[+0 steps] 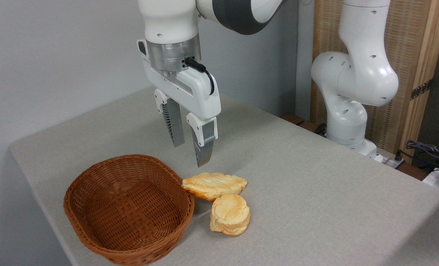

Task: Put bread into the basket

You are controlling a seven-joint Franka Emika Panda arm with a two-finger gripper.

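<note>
The bread, a small thick roundish bun with a golden-orange top and pale lumpy sides, lies on the grey table just right of the basket. The basket, an oval reddish-brown wicker one with deep sides, stands near the table's front left corner with nothing inside. My gripper hangs open above the table, fingers pointing down, with nothing between them. It hovers behind the bun, above the basket's far right rim and the flat bread.
A longer flat leaf-shaped scored bread lies right behind the bun, touching the basket's rim. The arm's white base stands at the table's back right. Cables lie at the far right. The table's left edge runs close to the basket.
</note>
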